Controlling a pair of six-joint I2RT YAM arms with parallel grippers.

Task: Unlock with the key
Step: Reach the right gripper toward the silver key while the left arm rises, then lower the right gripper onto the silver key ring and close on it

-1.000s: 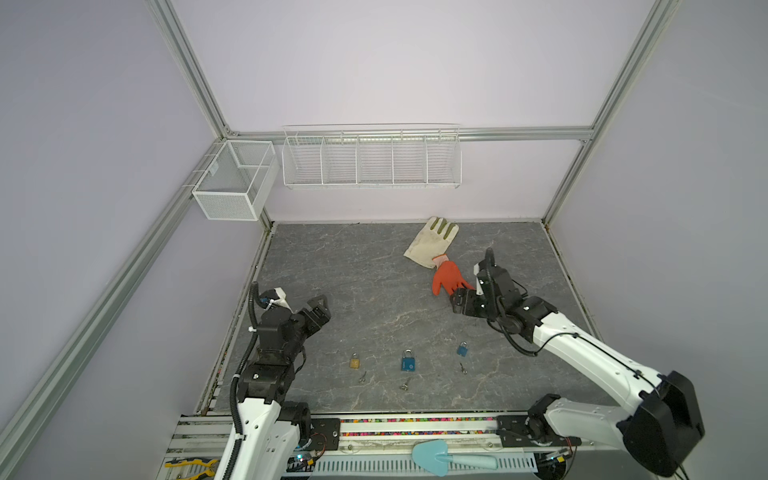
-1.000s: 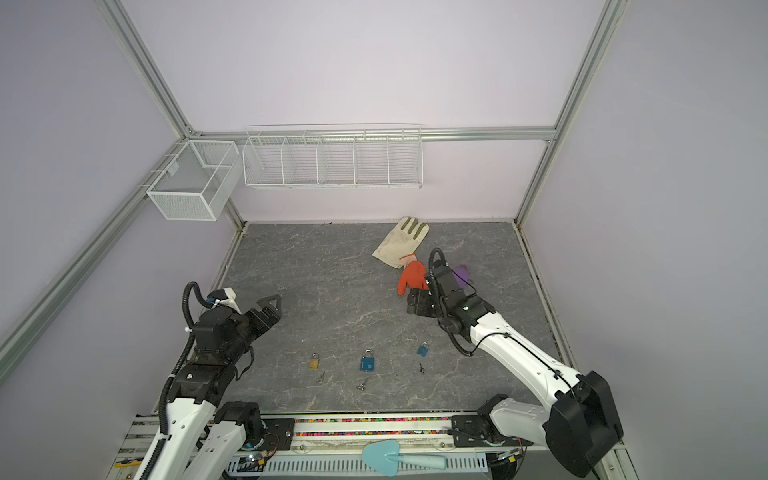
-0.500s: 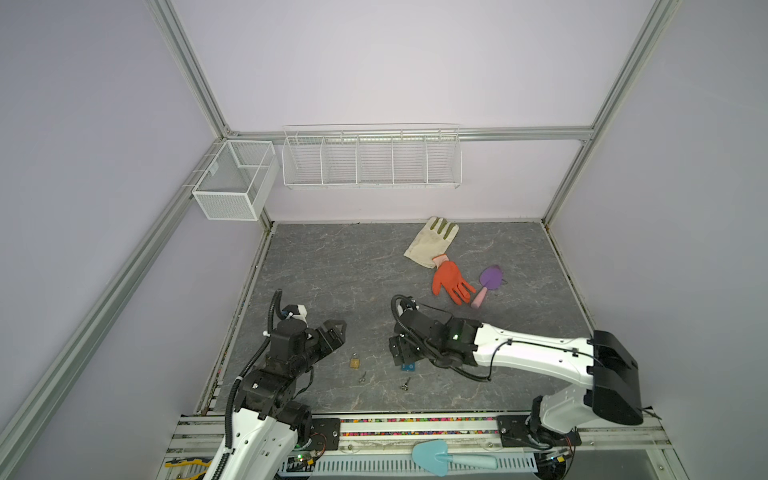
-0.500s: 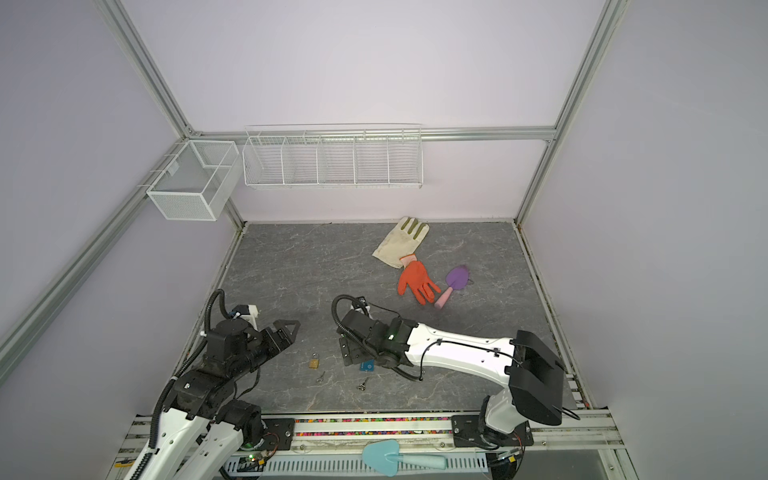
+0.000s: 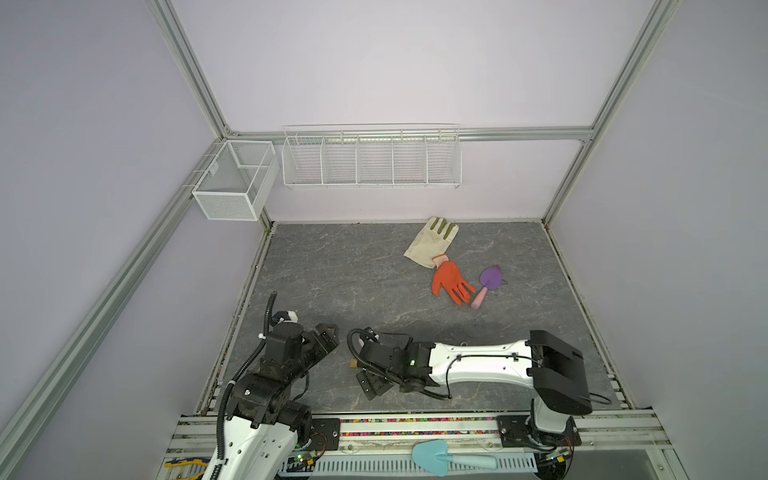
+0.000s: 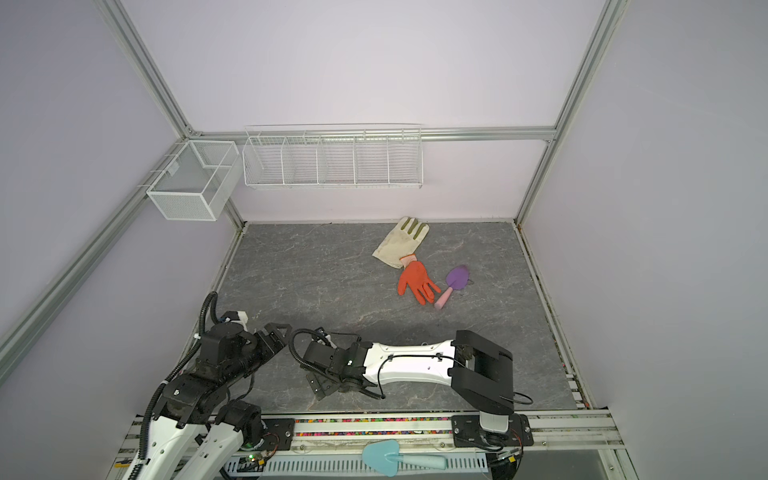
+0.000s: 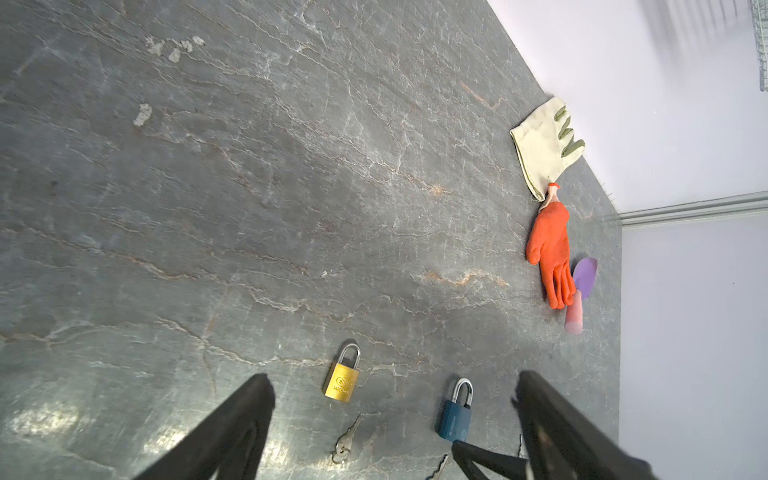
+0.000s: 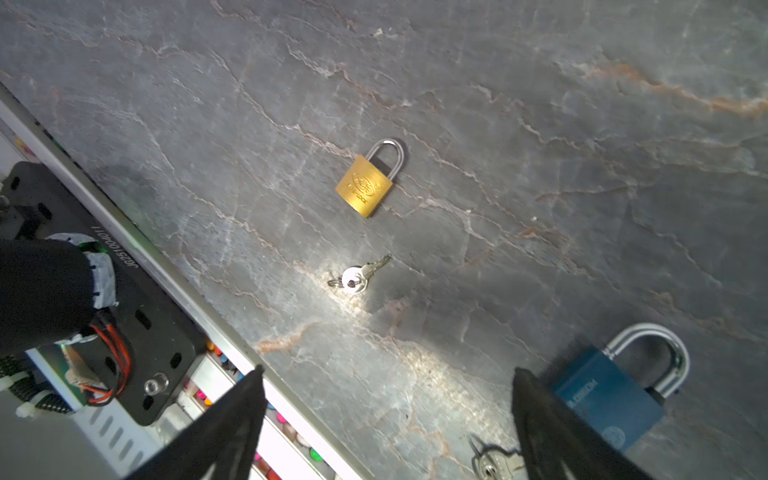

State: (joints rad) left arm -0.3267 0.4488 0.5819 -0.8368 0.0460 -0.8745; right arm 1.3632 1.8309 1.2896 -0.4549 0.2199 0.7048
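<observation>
**Top views.** Left pincer [image 5: 329,337] is spread and empty, raised over the near-left part of the desk [image 5: 374,266]. Right pincer [image 5: 370,385] is likewise spread and empty, its arm lying along the front edge. Brass padlock [image 5: 353,364] is a small tan spot btw. the two, just beside the right one. The key is not made out here. Same layout in both top views: left pincer [image 6: 276,332], right pincer [image 6: 318,384].

**Left wrist view.** Fingers are wide apart w/ nothing btw. them. Brass padlock [image 7: 343,382] and blue padlock [image 7: 456,417] lie flat ahead, shackles pointing away. Key [image 7: 347,442] lies on the brass lock's base side, nearer the pincer, long axis approx. in line w/ the lock body.

**Right wrist view.** Key [image 8: 359,276] lies flat, straight ahead of the open fingers. Its blade tip points off to the right of the brass padlock [image 8: 365,189], apart from it. The long axis is oblique to the closing line, so a wrist turn is prob. needed. Blue padlock [image 8: 611,399] is just beside one finger. The right pincer looks the nearer and better placed for the key.

**Vs. 1 s earlier.** The right arm was then stretched out by the orange glove [image 5: 451,282] and is now folded back across the front. The purple trowel [image 5: 490,279], masked then, now shows. The left arm is lower and leans further in.
</observation>
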